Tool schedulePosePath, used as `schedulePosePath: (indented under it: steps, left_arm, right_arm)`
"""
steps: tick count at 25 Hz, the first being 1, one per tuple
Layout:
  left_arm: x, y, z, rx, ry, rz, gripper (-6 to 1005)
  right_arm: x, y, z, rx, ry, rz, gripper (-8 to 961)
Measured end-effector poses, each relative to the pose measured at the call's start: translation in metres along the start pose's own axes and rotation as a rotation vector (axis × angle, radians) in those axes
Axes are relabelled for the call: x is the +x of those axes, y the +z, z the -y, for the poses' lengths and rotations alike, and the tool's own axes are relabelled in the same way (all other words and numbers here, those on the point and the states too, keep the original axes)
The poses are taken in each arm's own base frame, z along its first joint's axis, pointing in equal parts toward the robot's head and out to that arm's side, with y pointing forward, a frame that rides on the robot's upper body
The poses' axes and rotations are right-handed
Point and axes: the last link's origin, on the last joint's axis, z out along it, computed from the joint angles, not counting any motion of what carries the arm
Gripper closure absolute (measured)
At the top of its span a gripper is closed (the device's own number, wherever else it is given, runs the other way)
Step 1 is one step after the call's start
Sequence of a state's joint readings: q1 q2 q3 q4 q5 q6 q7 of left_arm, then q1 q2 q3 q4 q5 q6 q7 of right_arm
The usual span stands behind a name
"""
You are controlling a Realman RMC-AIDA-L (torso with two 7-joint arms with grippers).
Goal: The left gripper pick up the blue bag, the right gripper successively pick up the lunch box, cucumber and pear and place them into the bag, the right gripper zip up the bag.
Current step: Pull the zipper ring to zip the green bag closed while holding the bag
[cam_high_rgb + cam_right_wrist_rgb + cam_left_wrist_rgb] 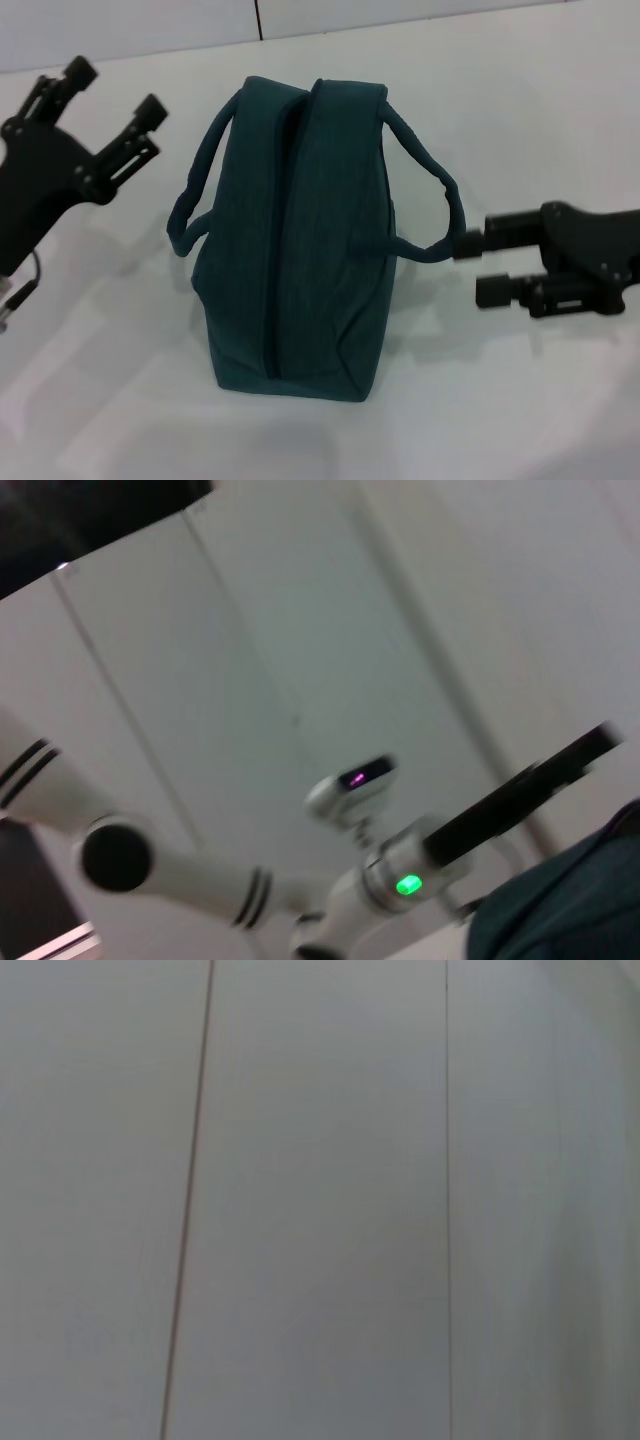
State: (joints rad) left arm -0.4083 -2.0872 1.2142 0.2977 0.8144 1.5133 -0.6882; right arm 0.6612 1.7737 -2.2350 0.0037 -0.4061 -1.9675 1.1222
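I see the blue bag (290, 240) nearest, upright mid-table (520, 130), closed along its top, right gripper (475, 267) just beside its handle (fingers apart, nothing held), left gripper (112, 92) well clear, spread wide

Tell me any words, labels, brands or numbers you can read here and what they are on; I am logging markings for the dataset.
None can be read.
The blue bag shows plain fabric with no label in view.
The left gripper and right gripper show no readable sticker or print.
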Motion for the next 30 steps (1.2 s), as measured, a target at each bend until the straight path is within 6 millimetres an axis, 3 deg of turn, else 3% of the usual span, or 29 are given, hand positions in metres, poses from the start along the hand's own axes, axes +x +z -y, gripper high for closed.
schedulePosePath:
  steps: [5, 10, 16, 23, 30]
  left_arm:
    - [-0.012, 0.025, 0.010, 0.022, 0.013, 0.104, 115]
    - [-0.023, 0.046, 0.012, -0.007, 0.000, 0.215, 115]
    - [-0.027, 0.062, 0.000, -0.102, 0.023, 0.261, 115]
    - [-0.026, 0.079, -0.023, -0.247, 0.071, 0.274, 115]
    - [-0.021, 0.097, -0.032, -0.314, 0.099, 0.262, 115]
  right_arm:
    - [0.004, 0.014, 0.002, -0.061, 0.060, -0.098, 404]
    - [0.014, 0.034, 0.018, -0.007, 0.074, -0.180, 405]
    - [0.008, 0.062, 0.031, -0.010, 0.059, -0.217, 406]
    - [0.005, 0.107, 0.031, -0.101, 0.015, -0.245, 407]
    - [-0.002, 0.136, 0.030, -0.119, -0.081, -0.166, 408]
